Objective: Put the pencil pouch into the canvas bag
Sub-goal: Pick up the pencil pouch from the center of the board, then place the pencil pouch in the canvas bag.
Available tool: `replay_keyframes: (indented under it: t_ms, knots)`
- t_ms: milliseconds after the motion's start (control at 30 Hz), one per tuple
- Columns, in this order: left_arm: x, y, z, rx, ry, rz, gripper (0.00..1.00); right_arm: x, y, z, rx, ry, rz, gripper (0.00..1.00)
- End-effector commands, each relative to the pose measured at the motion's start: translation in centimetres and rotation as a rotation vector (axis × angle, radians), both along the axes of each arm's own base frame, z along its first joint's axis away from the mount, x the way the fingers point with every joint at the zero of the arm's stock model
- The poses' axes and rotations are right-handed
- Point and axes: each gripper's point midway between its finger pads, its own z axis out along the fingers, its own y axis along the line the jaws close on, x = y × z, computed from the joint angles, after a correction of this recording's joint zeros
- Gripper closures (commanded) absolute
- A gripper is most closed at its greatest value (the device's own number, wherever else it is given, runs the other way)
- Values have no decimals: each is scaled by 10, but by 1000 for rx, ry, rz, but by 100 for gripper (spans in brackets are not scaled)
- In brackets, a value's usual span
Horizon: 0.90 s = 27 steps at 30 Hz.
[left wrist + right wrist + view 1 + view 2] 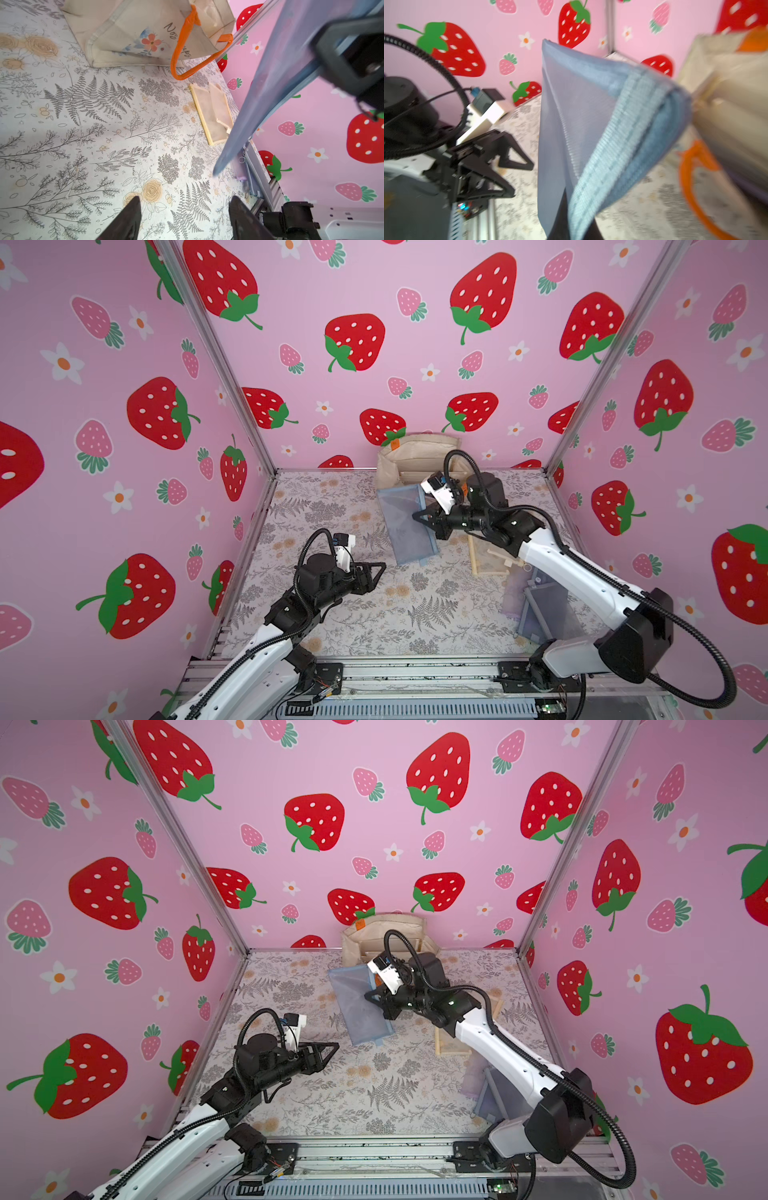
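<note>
The pencil pouch [405, 526] is a flat blue mesh pouch with a zip edge. It hangs tilted above the table, just in front of the canvas bag [415, 452], and shows in both top views [357, 1011]. My right gripper [417, 516] is shut on the pouch's right edge, and in the right wrist view the mesh [581, 124] runs up from between the jaws of that gripper [571, 218]. The cream bag [135, 31] with orange handles stands open at the back wall. My left gripper [380, 568] is open and empty over the table [184, 201], to the left of the pouch.
A beige mesh pouch [490, 560] lies on the floral table under my right arm. Purple and grey-blue pouches [536, 605] are piled at the right front. One orange handle [180, 62] of the bag droops onto the table. Pink strawberry walls close in three sides.
</note>
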Motion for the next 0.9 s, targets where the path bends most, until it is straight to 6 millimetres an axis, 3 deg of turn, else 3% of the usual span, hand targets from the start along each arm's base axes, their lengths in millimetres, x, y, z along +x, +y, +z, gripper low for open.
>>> replay_keyframes:
  t_ms: [0,67,200,433,633,867]
  knots:
    - [5,2,-3,4,-2,25,30,45,-33,-8,-297,-188,-111,100]
    - [6,1,-7,15,8,21,30,75,-40,13,-352,-282,-165,100]
    - [10,2,-14,26,21,29,30,131,-45,37,-461,-451,-243,100]
    - [21,-3,-24,8,53,26,29,224,-30,22,-675,-757,-348,100]
    - [28,-5,-31,11,74,23,29,267,-10,1,-766,-874,-352,100]
    - [35,-7,-41,7,98,24,30,277,-3,-35,-834,-882,-285,100]
